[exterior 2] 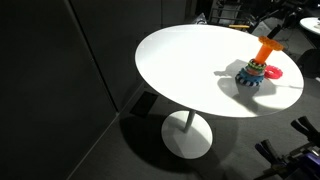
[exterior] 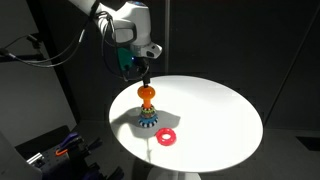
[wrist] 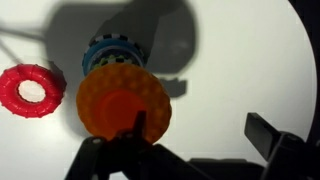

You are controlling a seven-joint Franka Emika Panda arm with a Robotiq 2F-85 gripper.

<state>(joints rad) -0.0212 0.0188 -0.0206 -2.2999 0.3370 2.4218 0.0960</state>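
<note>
A stacking toy stands on a round white table. It has an orange knob top over blue and multicoloured rings, and it also shows in an exterior view. A loose red ring lies on the table next to it. In the wrist view the orange top sits over the blue ring base, with the red ring to the left. My gripper hangs just above the orange top. In the wrist view its fingers are open and empty, the left finger over the top's edge.
The table stands on a single pedestal foot in a dark room with black curtains. Cables and equipment sit low beside the table. The table edge is close to the toy.
</note>
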